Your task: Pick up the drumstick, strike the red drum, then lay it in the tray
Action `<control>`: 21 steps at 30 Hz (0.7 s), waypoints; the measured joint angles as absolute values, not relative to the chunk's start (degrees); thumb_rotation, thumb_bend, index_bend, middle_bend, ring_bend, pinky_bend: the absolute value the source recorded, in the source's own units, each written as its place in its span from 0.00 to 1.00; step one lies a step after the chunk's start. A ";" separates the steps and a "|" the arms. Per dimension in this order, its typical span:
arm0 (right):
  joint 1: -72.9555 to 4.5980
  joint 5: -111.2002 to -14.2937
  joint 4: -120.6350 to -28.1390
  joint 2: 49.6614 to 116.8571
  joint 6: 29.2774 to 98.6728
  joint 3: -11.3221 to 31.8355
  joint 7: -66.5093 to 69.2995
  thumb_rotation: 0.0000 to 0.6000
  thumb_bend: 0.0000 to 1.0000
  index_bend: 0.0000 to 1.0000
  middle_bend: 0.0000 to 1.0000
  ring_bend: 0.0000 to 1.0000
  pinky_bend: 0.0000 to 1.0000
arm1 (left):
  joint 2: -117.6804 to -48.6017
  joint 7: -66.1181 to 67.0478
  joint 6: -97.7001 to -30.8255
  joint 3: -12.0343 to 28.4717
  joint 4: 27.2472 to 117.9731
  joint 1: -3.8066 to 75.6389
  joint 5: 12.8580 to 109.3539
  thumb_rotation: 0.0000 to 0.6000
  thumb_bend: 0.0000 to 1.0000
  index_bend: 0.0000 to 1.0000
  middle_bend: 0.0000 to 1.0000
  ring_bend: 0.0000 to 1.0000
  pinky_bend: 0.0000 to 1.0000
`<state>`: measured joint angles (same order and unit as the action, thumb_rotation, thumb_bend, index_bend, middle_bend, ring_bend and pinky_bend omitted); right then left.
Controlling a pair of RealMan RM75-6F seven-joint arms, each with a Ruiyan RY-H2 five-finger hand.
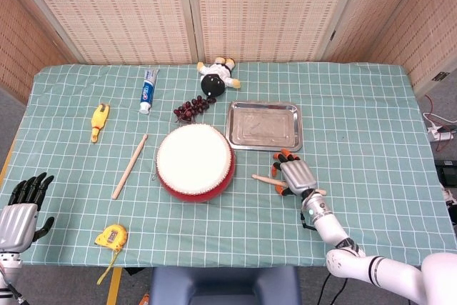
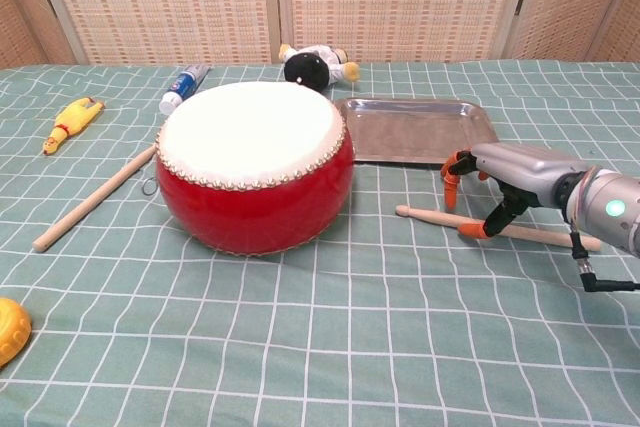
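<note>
Right hand (image 2: 500, 179) straddles drumstick (image 2: 440, 218) near tray (image 2: 418, 146) edge.

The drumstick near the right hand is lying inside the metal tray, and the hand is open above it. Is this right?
Not quite. The drumstick lies on the tablecloth in front of the metal tray, not inside it; the chest view shows this clearly. The rest holds: the right hand is open above the stick, with its fingers arched over it and not yet closed on it.
</note>
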<state>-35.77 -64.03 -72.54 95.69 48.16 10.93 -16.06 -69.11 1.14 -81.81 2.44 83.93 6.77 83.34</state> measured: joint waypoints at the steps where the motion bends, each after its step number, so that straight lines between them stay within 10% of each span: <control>1: -35.94 -63.86 -72.34 95.80 48.07 10.87 -16.13 1.00 0.33 0.47 0.14 0.05 0.18 | -69.14 1.12 -81.78 2.43 83.87 6.79 83.38 1.00 0.27 0.00 0.00 0.00 0.03; 21: -35.91 -64.13 -73.66 95.30 51.09 9.77 -15.01 1.00 0.44 0.57 0.15 0.05 0.17 | -69.61 -0.22 -81.94 2.13 82.56 6.40 83.46 1.00 0.27 0.00 0.00 0.00 0.03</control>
<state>-35.91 -64.13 -73.66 95.30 51.09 9.77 -15.01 -69.61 -0.22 -81.94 2.13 82.56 6.40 83.46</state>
